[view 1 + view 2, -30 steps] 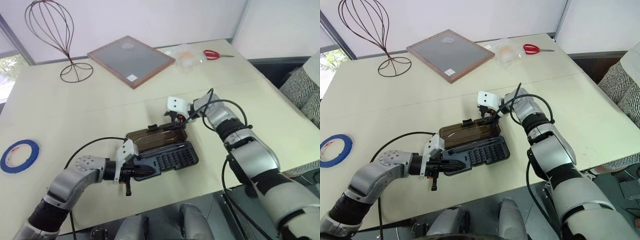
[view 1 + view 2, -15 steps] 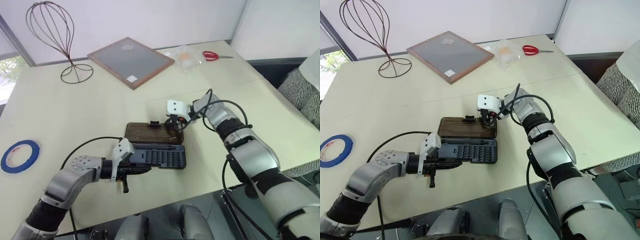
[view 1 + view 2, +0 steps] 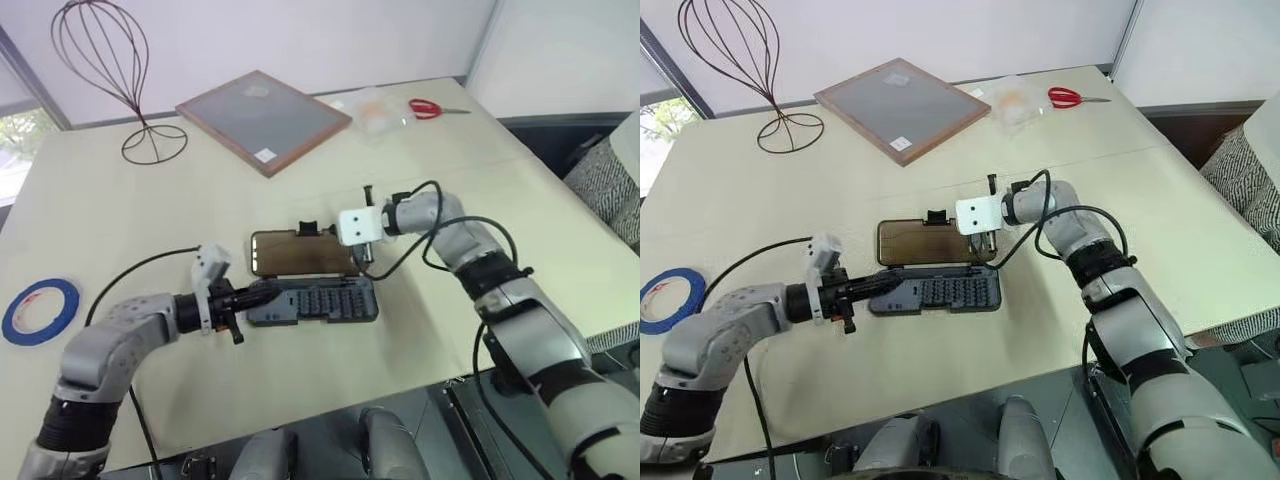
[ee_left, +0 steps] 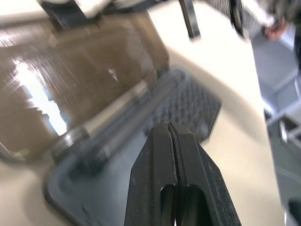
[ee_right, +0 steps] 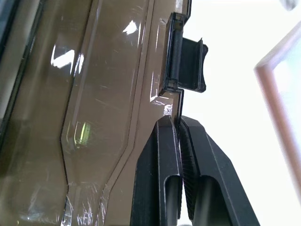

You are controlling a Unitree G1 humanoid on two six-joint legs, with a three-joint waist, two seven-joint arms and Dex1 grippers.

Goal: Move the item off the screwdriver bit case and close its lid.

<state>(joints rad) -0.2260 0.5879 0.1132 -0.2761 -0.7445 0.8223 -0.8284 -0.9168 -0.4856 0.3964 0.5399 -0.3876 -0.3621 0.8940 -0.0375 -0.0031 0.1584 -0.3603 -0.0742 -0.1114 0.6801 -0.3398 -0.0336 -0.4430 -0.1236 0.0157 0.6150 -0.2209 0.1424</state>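
The screwdriver bit case sits mid-table, its dark grey tray [image 3: 318,300] lying flat. The smoky-brown lid [image 3: 298,252] is tilted up off the table, with its black latch [image 3: 308,228] on the raised edge. My right gripper [image 5: 179,123] is shut on that edge just beside the latch [image 5: 184,63]. At the tray's left end my left gripper [image 3: 266,292] is shut and empty, its fingertips [image 4: 171,134] just over the tray. The item, a blue tape roll [image 3: 40,311], lies flat at the table's far left, well away from the case.
A wood-framed grey board [image 3: 262,118] lies at the back. A wire head-shaped stand [image 3: 112,70] is at the back left. Red scissors [image 3: 426,108] and a clear plastic bag [image 3: 372,110] are at the back right. The table's front edge runs well in front of the tray.
The case has swung out of line with the table edge. My right gripper closed on the lid's far edge and the lid has come up. My left gripper shifted to the tray's left end.
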